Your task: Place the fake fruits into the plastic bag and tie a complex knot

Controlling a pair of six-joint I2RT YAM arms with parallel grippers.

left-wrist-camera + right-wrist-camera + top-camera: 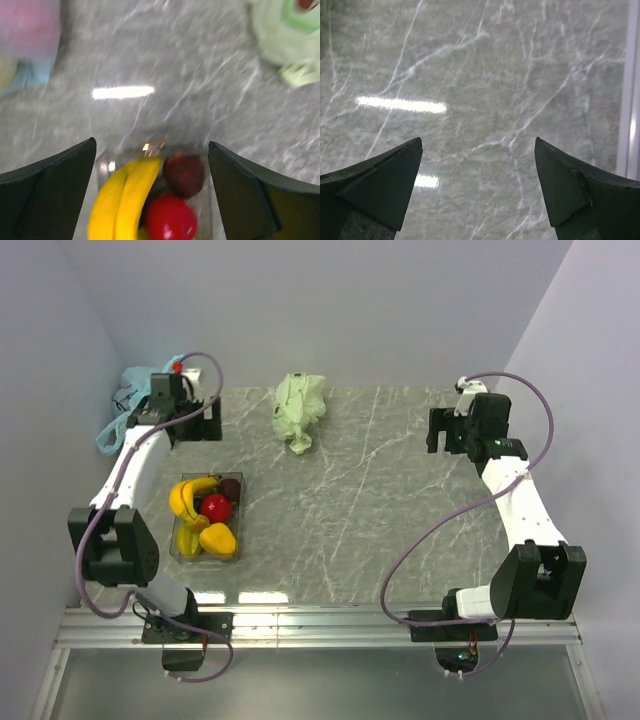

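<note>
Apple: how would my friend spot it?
On the marble table's left side lies a clear tray. The apple sits in its middle, among bananas and a lumpy yellow fruit. It is the only bright red, round one.

Grey bench (400, 500) with white marble veins; pale green plastic bag (299, 410); yellow bananas (190, 495); red apple (216, 506); dark red-brown fruit (231, 488); light blue bag (118, 420).

The blurred plastic bag (281, 42) and banana bunch (125, 200) run off the left wrist view's edges.
</note>
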